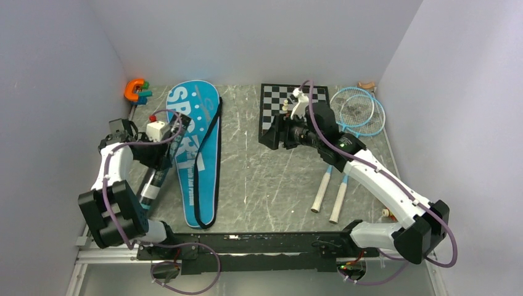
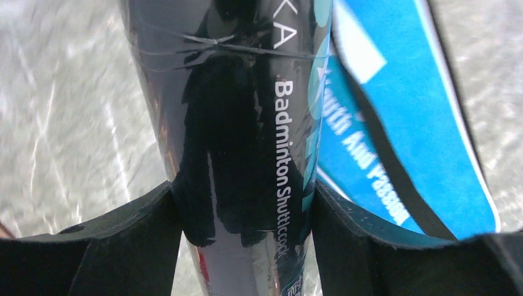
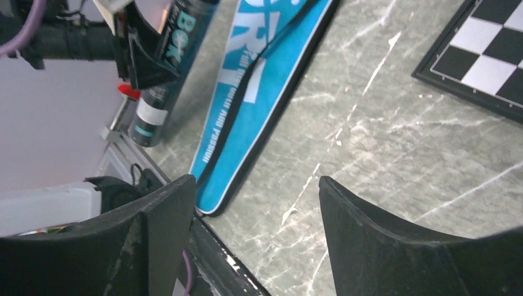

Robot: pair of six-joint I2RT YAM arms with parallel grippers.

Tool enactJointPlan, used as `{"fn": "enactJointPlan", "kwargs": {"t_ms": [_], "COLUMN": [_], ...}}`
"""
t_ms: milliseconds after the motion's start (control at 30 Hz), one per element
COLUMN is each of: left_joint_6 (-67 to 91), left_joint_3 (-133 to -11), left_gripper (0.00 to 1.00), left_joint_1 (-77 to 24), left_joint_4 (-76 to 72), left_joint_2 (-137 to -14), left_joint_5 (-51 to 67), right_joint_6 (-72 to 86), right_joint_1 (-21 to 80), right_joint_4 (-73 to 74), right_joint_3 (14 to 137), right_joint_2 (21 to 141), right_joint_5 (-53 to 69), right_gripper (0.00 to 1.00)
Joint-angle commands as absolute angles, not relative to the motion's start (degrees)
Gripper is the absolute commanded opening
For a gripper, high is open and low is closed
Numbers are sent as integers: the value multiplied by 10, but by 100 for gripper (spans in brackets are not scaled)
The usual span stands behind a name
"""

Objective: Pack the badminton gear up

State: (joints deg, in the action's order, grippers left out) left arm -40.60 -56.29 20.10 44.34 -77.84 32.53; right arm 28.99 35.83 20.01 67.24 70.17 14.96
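Note:
My left gripper is shut on the long black tube, which is held slanted above the table beside the left edge of the blue "SPORT" bag. In the left wrist view both fingers press the tube's sides, with the bag to the right. My right gripper is open and empty, hovering above the table just left of the chessboard; its wrist view shows the bag and the tube. Two light-blue rackets lie at the right, handles toward me. A white shuttlecock-like shape shows on the chessboard.
The black-and-white chessboard with pieces lies at the back centre, also in the right wrist view. An orange clamp sits at the back left corner. Grey walls close in left, back and right. A metal rail runs along the near edge.

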Motion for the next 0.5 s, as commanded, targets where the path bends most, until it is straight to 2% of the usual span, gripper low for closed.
{"fn": "enactJointPlan", "kwargs": {"t_ms": [0, 167, 367, 400, 467], "left_joint_6": [-304, -250, -228, -227, -228], "left_joint_3": [-567, -546, -538, -536, -535], "left_gripper": [5, 12, 21, 25, 45], "left_joint_1": [223, 233, 243, 242, 243], "left_joint_4": [393, 346, 331, 325, 322], "left_joint_2": [-811, -843, -873, -876, -884], "left_joint_5": [218, 101, 82, 76, 67], "right_joint_6": [300, 308, 309, 309, 311], "right_joint_1": [359, 364, 380, 384, 387], "right_joint_4": [189, 160, 128, 125, 118], "right_joint_3": [650, 642, 667, 674, 687], "right_joint_2": [727, 796, 883, 900, 928], "right_joint_5": [150, 162, 163, 165, 166], "right_gripper": [80, 83, 81, 81, 79]}}
